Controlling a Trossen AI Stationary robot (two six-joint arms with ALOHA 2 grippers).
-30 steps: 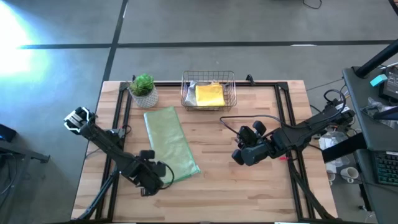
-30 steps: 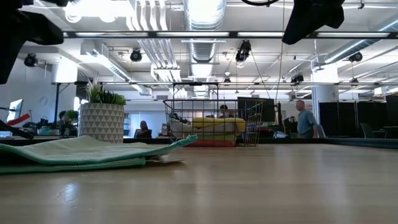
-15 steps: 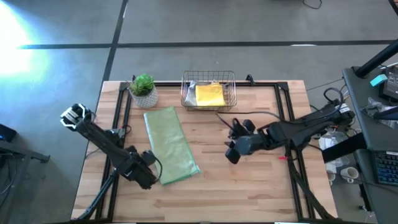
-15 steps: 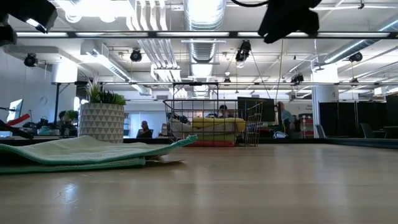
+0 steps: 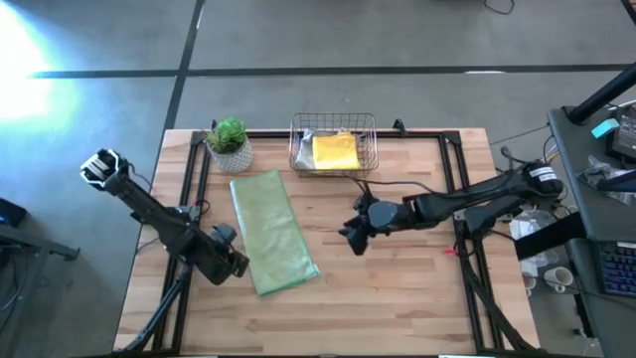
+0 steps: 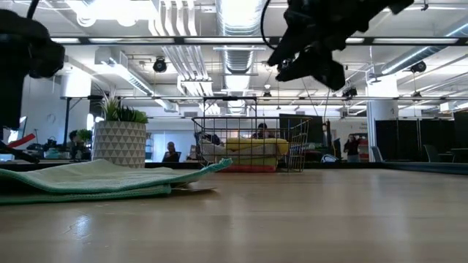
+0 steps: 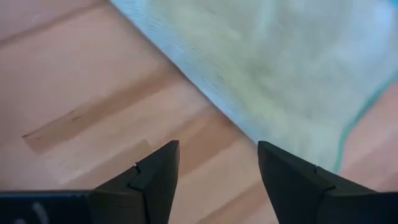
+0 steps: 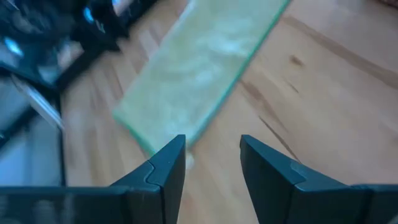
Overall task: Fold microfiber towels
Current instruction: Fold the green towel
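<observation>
Now I see the sage towel (image 5: 272, 233) lying folded on the table (image 5: 397, 298); my left gripper (image 5: 231, 266) beside it and right gripper (image 5: 350, 236) nearby are both open, empty.

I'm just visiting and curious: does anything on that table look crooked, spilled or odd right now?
Nothing spilled or damaged. The one slight oddity is the folded pale green towel, which lies at a slant across the table rather than square to its edges. The yellow towel sits in the wire basket, and the potted plant stands upright.

Left gripper (image 5: 237, 265) open, empty; right gripper (image 5: 348, 235) open, raised.
</observation>
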